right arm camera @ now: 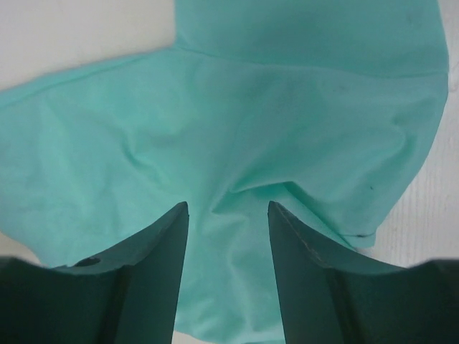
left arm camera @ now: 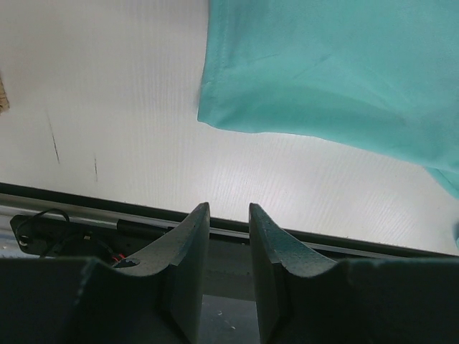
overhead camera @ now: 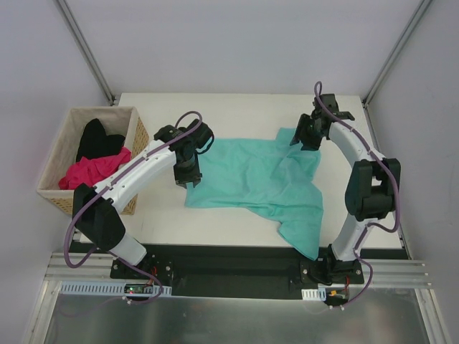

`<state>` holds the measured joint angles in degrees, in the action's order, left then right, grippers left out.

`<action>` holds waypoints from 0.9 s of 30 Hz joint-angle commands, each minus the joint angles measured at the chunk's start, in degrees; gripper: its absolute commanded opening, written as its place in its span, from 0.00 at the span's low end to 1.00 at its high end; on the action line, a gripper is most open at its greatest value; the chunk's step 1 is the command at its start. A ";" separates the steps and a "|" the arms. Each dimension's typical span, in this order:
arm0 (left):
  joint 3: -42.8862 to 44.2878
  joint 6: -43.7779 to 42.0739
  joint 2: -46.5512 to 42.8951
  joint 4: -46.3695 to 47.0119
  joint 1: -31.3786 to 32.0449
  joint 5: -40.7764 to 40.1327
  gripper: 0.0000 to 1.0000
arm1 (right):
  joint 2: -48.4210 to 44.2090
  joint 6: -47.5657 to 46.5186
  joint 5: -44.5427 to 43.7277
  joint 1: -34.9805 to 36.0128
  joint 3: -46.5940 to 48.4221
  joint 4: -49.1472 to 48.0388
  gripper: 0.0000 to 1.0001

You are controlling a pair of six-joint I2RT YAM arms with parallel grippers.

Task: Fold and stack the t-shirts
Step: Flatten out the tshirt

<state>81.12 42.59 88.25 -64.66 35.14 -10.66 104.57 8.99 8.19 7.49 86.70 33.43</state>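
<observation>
Seen from above, a white table (overhead camera: 158, 215) holds one teal t-shirt (overhead camera: 251, 179), opened out and rumpled, not yet folded. Nearest the arm bases, a tongue of the shirt trails toward the near right edge of the table and hangs just over it. The main body of the cloth runs left to right across the middle of the table. The left gripper (overhead camera: 188, 178) sits just beside the shirt's left edge. Its jaws stand a little apart with nothing between them, and from its own camera the shirt's nearest corner lies ahead and slightly to the left, over bare table. Farther back, the right gripper (overhead camera: 304, 142) is directly over the shirt's far right corner. Its jaws are parted, with teal cloth beneath them and a small pucker rising toward the gap, but they are not clamped on it. The right arm is therefore the one on the cloth, and the left would have to reach a short way down to meet the edge. At the far left, well apart, a wicker basket (overhead camera: 140, 136) holds a pink t-shirt (overhead camera: 90, 172) and a black t-shirt (overhead camera: 97, 140).
</observation>
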 commanded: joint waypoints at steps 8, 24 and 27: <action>0.88 -1.37 -2.82 0.07 -0.86 0.11 0.29 | 7.92 0.23 1.57 0.07 6.47 1.99 0.10; 1.32 -1.98 -1.33 0.06 -2.61 0.11 0.29 | 22.42 -0.47 7.19 4.99 23.34 8.93 0.01; 1.58 -2.51 -1.06 0.15 -3.49 0.20 0.29 | 21.73 0.32 7.19 5.52 21.94 8.58 0.01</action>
<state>81.12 41.47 86.96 -64.07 32.77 -10.68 126.80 8.73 13.67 12.51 107.70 39.38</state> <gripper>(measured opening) 0.286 0.015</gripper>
